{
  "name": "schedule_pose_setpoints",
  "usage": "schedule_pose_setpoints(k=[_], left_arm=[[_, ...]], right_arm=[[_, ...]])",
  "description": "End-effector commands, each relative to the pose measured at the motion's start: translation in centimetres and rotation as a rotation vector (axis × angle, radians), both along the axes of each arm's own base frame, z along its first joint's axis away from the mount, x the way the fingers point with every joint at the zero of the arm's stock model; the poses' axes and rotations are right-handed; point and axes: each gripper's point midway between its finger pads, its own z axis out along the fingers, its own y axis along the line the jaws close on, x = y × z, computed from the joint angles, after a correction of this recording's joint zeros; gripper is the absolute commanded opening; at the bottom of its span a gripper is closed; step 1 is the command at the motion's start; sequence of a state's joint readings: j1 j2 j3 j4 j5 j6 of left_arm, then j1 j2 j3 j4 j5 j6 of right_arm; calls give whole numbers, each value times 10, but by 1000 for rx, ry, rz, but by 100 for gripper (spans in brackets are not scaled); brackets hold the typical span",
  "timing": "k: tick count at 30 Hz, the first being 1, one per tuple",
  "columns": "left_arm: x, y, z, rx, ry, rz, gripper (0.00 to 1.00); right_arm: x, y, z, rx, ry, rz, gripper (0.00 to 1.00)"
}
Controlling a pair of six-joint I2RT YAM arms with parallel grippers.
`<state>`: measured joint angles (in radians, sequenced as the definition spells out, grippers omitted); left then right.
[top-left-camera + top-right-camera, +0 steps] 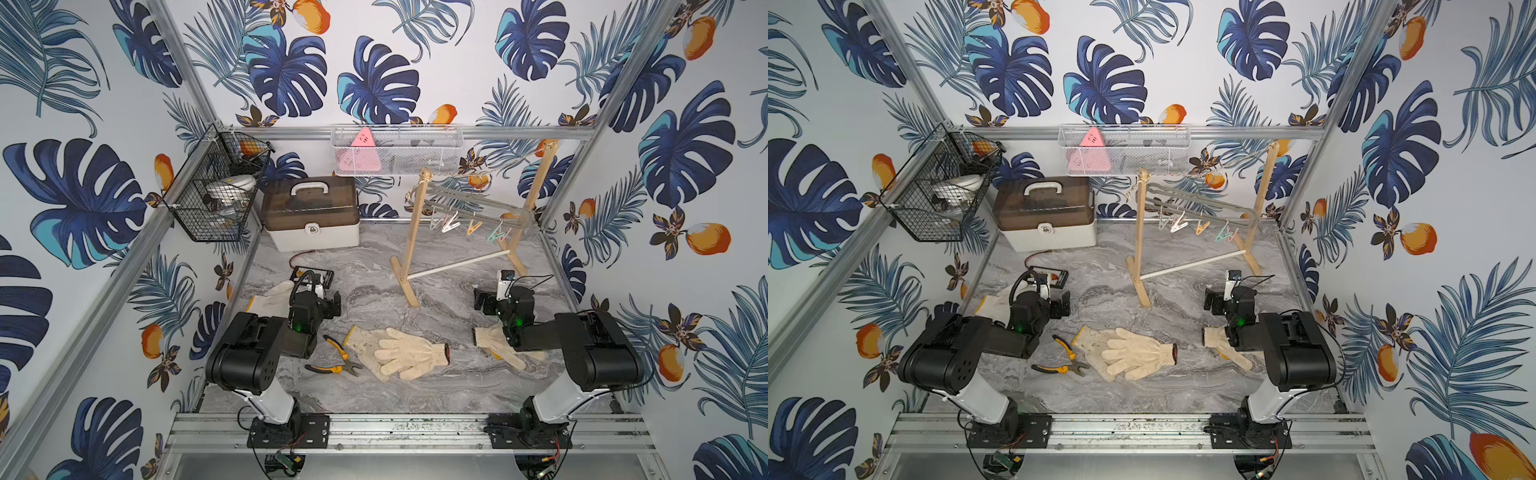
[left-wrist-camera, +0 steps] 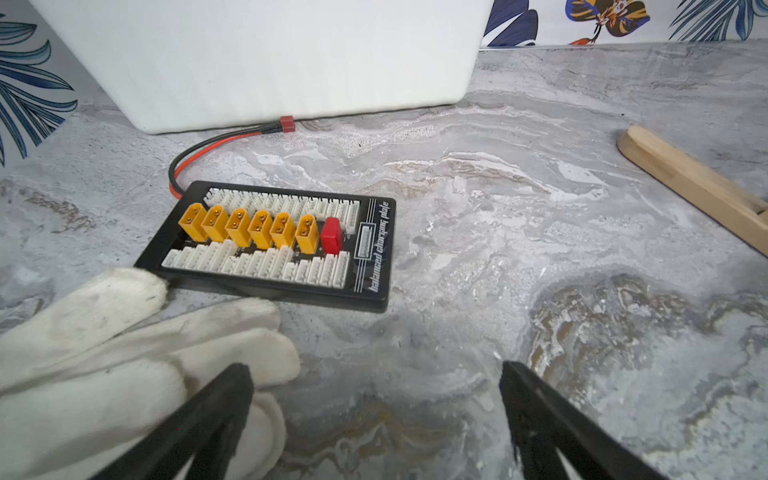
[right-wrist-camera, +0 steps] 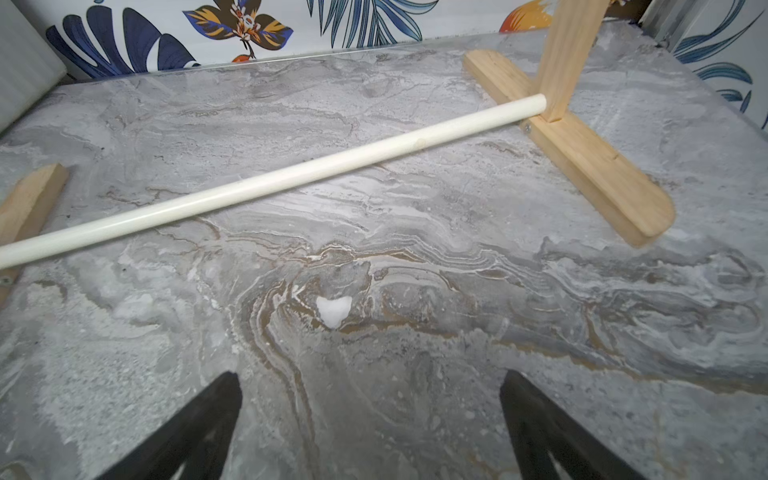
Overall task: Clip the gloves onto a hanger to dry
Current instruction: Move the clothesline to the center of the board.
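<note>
Marble table (image 1: 415,399) carries overlapped gloves (image 1: 409,353); left tool (image 2: 374,370) and right tool (image 3: 370,378) gape wide, empty. Grabbing there may lift two together.

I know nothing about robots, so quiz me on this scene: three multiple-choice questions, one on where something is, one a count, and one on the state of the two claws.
1. Where is the black charger board?
A. On the table, just in front of the white box
B. At the front edge
C. In the far right corner

2. How many yellow plugs stand on it?
A. Four
B. Six
C. Eight

3. How are the left gripper and right gripper?
A. Both shut tight
B. Both open, holding nothing
C. One open, one shut

Answers:
1 A: the left wrist view shows the board lying flat just before the box.
2 B: six stand in one row.
3 B: each wrist view shows the jaws spread wide with nothing gripped.
</note>
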<state>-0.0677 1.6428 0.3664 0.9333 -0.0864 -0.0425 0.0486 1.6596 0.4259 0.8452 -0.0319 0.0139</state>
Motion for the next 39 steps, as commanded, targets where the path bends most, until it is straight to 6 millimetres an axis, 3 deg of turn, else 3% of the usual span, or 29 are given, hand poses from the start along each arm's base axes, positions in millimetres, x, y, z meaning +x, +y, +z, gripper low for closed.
schedule_pose_setpoints(k=[1, 18, 23, 26, 30, 34, 39], left_arm=[[8, 3, 18, 43, -77, -1, 99], [9, 7, 17, 24, -69, 3, 99], [9, -3, 43, 73, -69, -14, 99], [11, -12, 71, 70, -56, -49, 99], [13, -39, 108, 0, -39, -151, 99], [9, -89, 146, -69, -27, -353, 99], [7, -156, 183, -127, -4, -602, 98]], right_arm=[[8, 2, 13, -21, -61, 25, 100], [8, 0, 14, -19, -60, 9, 100], [9, 8, 39, -18, -54, 63, 100], [9, 13, 64, -6, -63, 91, 100], [9, 24, 100, 55, -86, 137, 100], [-2, 36, 126, 90, -83, 198, 100], [-34, 56, 142, 111, -16, 331, 100]])
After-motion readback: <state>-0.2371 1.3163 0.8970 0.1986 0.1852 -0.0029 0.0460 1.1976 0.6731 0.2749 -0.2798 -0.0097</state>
